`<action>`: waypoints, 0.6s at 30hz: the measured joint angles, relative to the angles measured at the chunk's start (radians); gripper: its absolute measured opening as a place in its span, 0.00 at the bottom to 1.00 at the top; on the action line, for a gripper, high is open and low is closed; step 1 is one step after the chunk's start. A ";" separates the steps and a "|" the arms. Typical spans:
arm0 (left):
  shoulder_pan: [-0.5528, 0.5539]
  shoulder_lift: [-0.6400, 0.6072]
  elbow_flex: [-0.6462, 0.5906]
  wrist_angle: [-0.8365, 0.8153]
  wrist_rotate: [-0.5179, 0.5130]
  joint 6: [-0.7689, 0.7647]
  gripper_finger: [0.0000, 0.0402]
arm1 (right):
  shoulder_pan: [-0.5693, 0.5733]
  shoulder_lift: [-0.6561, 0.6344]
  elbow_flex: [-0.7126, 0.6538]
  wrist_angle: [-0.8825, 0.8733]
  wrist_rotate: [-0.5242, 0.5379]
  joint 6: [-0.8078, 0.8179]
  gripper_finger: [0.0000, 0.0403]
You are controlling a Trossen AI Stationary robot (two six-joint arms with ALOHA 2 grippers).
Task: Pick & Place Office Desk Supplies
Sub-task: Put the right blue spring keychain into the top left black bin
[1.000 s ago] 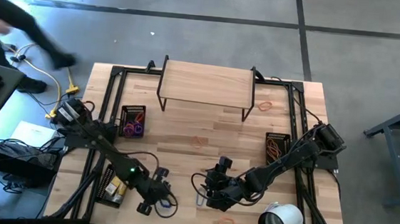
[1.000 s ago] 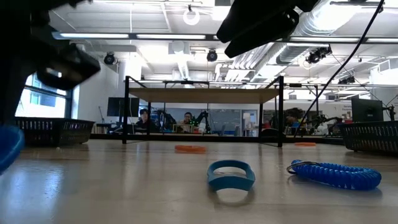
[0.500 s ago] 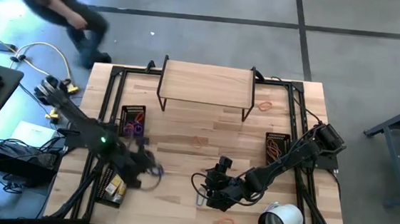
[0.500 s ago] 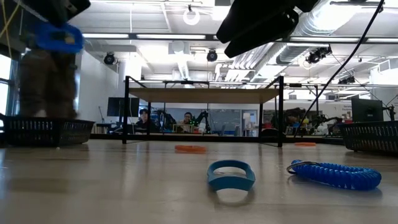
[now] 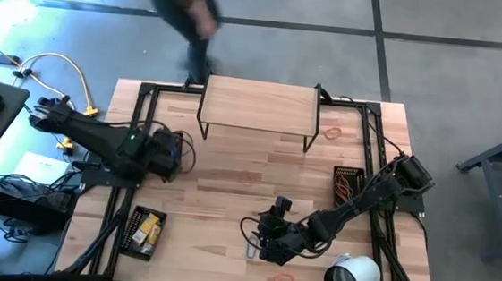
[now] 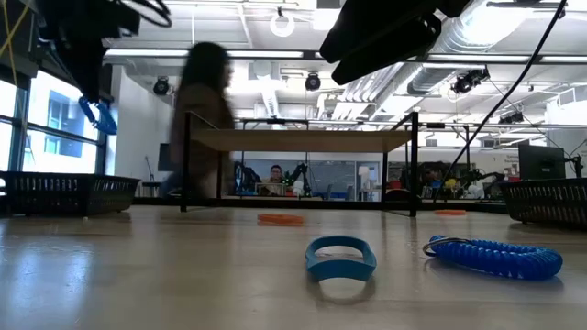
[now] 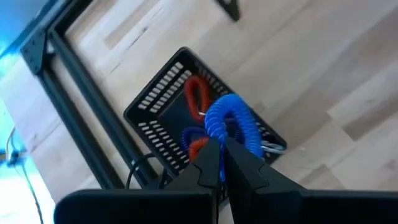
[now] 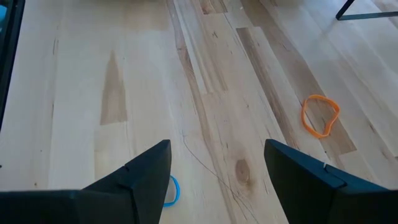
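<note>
My left gripper (image 5: 172,151) hovers over the black mesh basket (image 7: 155,107) at the table's far left, shut on a blue coiled loop (image 7: 231,119). Red-orange bands and another blue piece lie in that basket. In the low view the loop (image 6: 101,117) hangs high at the left. My right gripper (image 8: 217,180) stands open above the table's near middle and touches nothing. A blue band (image 8: 170,190) lies just past one of its fingers, an orange band (image 8: 320,115) farther off. Another blue coil (image 6: 495,258) and the blue band (image 6: 340,257) lie flat on the wood. My left gripper pinches the blue coiled loop between its two fingers at the coil's near side (image 7: 217,132). The fingers slant downward over the basket. The loop is lifted clear and juts out past the fingertips above the basket's inside.
A low wooden shelf (image 5: 258,105) stands at the far middle. A second basket (image 5: 348,180) sits at the right, and a third holding yellow packets (image 5: 143,231) at the near left. A large white hollow cylinder lies near right. A person (image 5: 185,10) walks past the far edge.
My left gripper has risen and swung from the table's near edge toward the far left basket, rolling its wrist and carrying the blue coiled loop clear of the wood. The person beyond the table has walked from left toward the middle.
</note>
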 joint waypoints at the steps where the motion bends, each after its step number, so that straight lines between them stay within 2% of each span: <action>1: 0.021 0.000 -0.006 0.000 0.009 0.002 0.00 | 0.000 0.000 0.000 0.000 0.000 0.000 0.61; 13: 0.280 0.000 -0.124 0.007 0.090 0.189 0.00 | 0.007 0.001 -0.067 0.068 -0.007 0.031 0.61; 18: 0.403 0.000 -0.171 0.126 0.214 0.321 0.00 | 0.007 0.001 -0.079 0.098 -0.011 0.024 0.61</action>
